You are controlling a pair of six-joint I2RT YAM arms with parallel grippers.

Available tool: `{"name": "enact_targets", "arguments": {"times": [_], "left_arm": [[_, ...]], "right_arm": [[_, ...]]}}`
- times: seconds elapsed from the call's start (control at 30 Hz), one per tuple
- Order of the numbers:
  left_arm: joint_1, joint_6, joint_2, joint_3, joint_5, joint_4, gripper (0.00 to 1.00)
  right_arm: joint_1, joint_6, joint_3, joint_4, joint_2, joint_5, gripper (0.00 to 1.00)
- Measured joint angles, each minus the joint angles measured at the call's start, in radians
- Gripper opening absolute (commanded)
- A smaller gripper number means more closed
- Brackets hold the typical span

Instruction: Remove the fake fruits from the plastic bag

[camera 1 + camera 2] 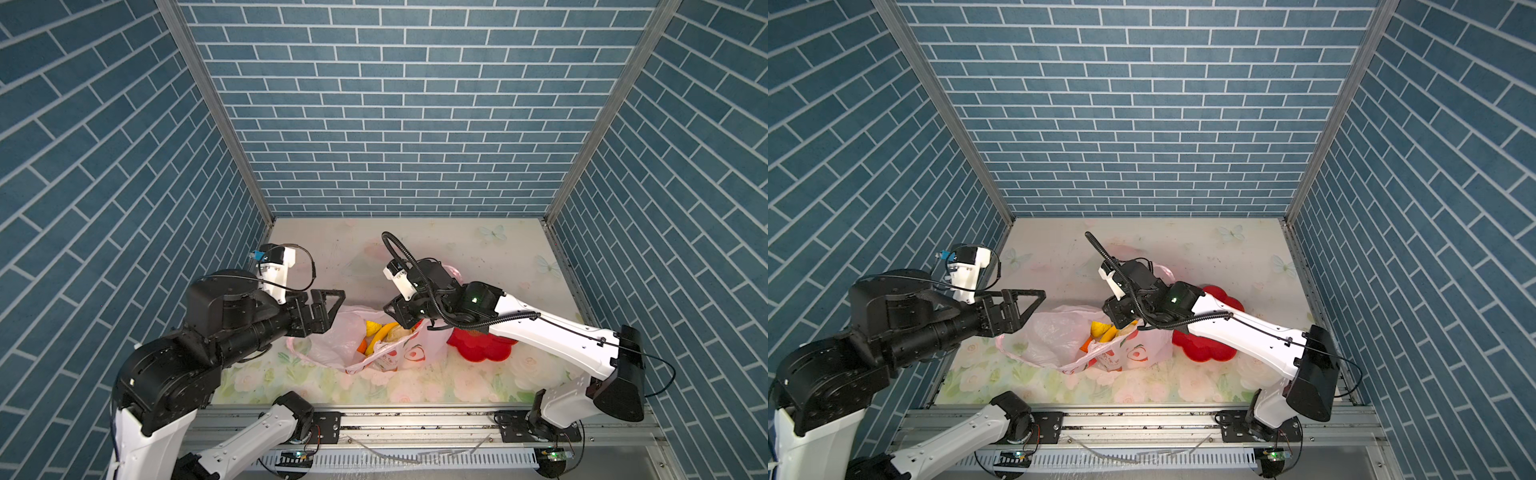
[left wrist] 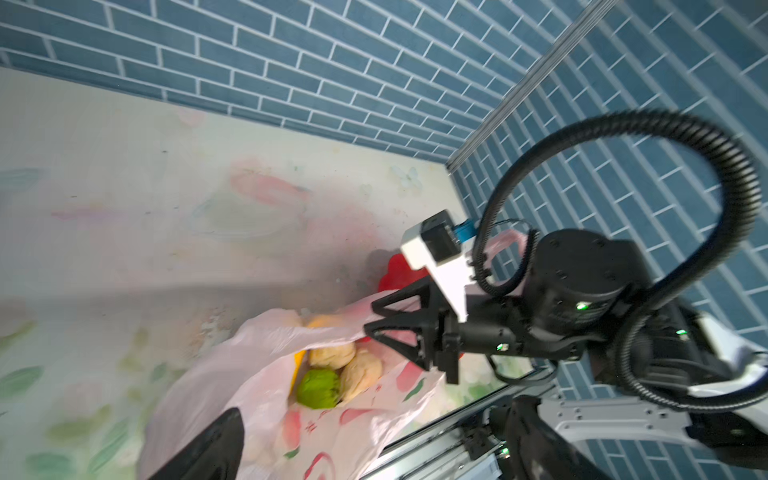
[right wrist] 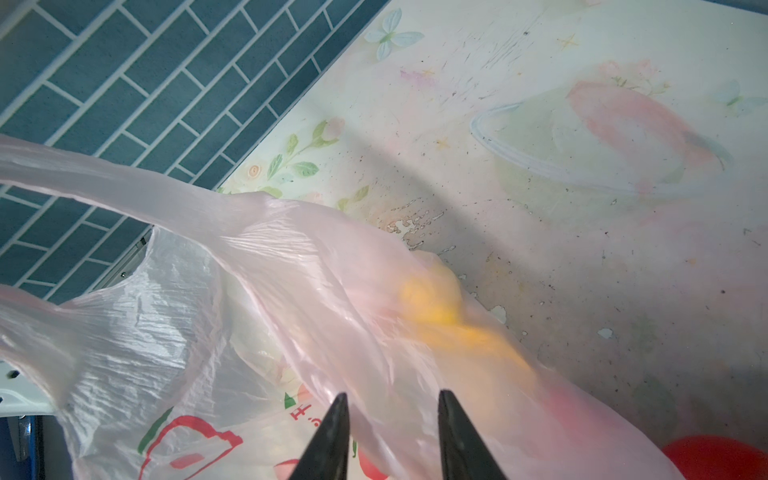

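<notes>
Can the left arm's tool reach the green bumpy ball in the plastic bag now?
Probably yes: the left tool is open beside the plastic bag, and through its gaping mouth the green bumpy ball lies uncovered.

The crinkly pink plastic bag (image 1: pixel 332 343) lies slumped with its mouth open; inside, the fake fruits (image 1: pixel 380 332) are piled together: yellow, orange, green, cream.

Robot test booth, probably lab — brick-print walls (image 1: pixel 407 104), aluminium rail (image 1: pixel 415 419), floral tabletop (image 1: pixel 478 257).

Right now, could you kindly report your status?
Left gripper open, beside plastic bag. Right gripper part open at its mouth. Fake fruits inside: banana, green bumpy ball, two cream balls. Bag handle behind right wrist.
</notes>
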Motion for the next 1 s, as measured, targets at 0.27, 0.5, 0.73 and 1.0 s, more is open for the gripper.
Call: {"name": "enact_targets", "arguments": {"times": [0.27,0.5,0.73,1.0], "left_arm": [[0.0,0.101,0.108,-0.116,-0.108,-0.217,0.96],[0.0,0.136,0.161,-0.214,-0.147,-0.229,0.81],[0.001,0.143,0.163,-0.262,-0.154,-0.195,0.14],[0.13,0.15,0.185,-0.235,-0.171,-0.043,0.0]], "right_arm": [[0.0,0.0,-0.013,0.005,-0.011,0.008,0.36],[0.0,0.0,-0.019,0.005,-0.014,0.013,0.36],[0.0,-0.002,-0.018,0.005,-0.014,0.015,0.36],[-0.025,-0.027,-0.005,0.01,0.007,0.012,0.37]]}}
